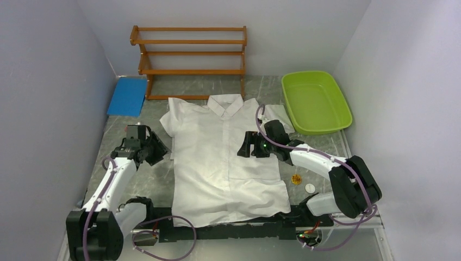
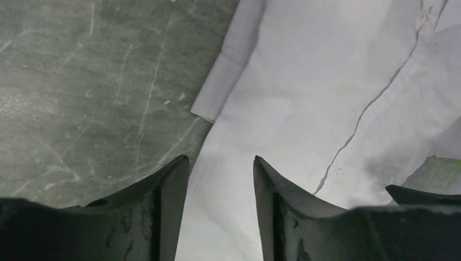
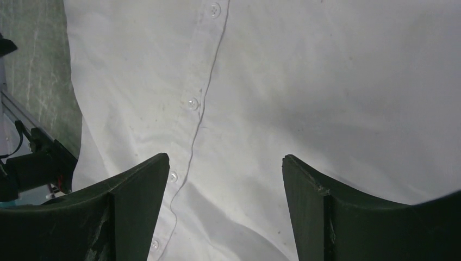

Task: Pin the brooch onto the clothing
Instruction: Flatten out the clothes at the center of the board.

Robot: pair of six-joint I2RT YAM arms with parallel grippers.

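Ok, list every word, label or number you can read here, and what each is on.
None can be read. The white shirt, green tub, blue pad and wooden rack show no print. The small gold piece and white disc on the table are too small to tell.

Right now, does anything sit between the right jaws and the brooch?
Nothing visible. The right gripper hangs over the shirt, jaws open. The small gold brooch lies on the table just off the shirt's edge, a white disc beside it.
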